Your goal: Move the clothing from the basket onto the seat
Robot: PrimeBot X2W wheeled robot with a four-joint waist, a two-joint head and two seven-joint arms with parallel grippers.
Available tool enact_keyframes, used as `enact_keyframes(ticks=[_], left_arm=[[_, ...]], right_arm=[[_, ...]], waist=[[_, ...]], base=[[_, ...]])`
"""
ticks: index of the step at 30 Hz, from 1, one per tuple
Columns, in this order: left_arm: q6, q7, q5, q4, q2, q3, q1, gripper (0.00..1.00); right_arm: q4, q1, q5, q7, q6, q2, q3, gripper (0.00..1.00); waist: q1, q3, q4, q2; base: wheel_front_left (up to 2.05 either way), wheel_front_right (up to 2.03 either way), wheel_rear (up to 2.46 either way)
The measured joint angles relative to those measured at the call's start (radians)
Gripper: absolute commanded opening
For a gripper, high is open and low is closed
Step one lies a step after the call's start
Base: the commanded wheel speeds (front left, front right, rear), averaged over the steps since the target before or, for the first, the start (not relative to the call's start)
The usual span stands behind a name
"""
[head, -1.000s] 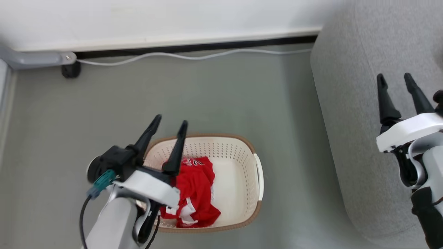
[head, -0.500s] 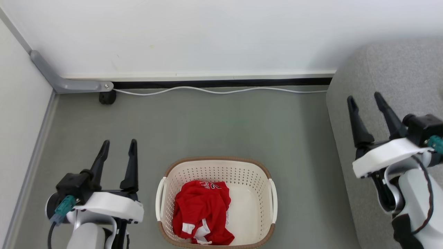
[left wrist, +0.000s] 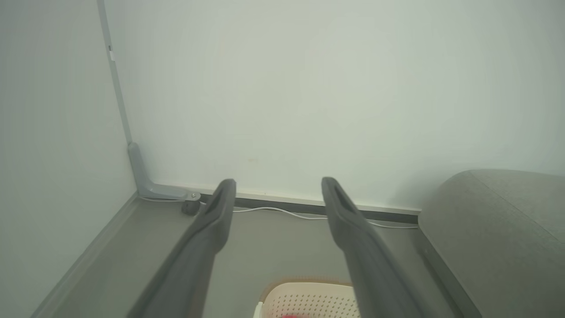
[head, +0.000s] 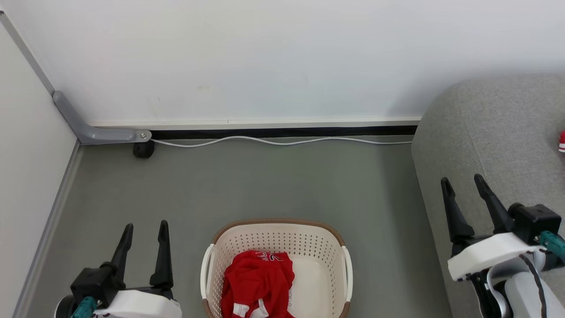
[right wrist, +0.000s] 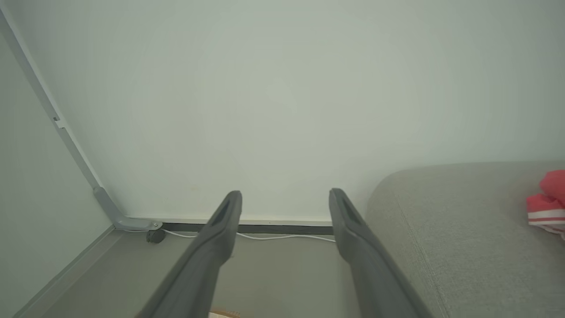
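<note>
A cream basket (head: 343,265) with a brown rim stands on the floor at the bottom centre; its far edge also peeks into the left wrist view (left wrist: 309,296). Red clothing (head: 258,282) with white trim lies bunched in its left half. My left gripper (head: 145,229) is open and empty, left of the basket and apart from it; its fingers (left wrist: 212,229) point toward the wall. My right gripper (head: 463,182) is open and empty over the left edge of the grey seat (head: 499,132). A second red garment (right wrist: 547,203) lies on the seat at the far right (head: 562,142).
A white wall runs along the back with a white cable (head: 273,142) lying on the floor at its foot. A grey bracket with a small black wheel (head: 143,150) sits in the left corner. Grey floor stretches between the basket, the wall and the seat.
The head camera has tilted up and pulled back, so the basket sits lower in view. My left gripper has moved from over the basket to its left side. Both grippers stay open.
</note>
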State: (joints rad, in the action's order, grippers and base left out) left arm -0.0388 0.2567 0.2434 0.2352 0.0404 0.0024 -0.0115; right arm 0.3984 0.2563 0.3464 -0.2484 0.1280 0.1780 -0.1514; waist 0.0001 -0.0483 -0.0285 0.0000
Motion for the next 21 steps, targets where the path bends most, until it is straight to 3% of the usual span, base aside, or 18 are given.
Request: enact_keyframes(ticks=[4, 21], left_arm=[[0.024, 0.0, 0.015, -0.019, 0.001, -0.021, 0.036, 1.0], [0.027, 0.0, 0.024, -0.034, 0.002, -0.044, 0.089, 1.0]], right_arm=[[-0.012, -0.046, -0.012, 0.0, 0.0, -0.012, 0.01, 1.0], [-0.033, -0.114, -0.052, 0.0, 0.0, -0.047, 0.013, 1.0]], waist=[[0.0, 0.018, 0.007, 0.0], [-0.0001, 0.04, 0.035, 0.0]], base=[[0.0, 0.0, 0.0], [0.0, 0.0, 0.0]])
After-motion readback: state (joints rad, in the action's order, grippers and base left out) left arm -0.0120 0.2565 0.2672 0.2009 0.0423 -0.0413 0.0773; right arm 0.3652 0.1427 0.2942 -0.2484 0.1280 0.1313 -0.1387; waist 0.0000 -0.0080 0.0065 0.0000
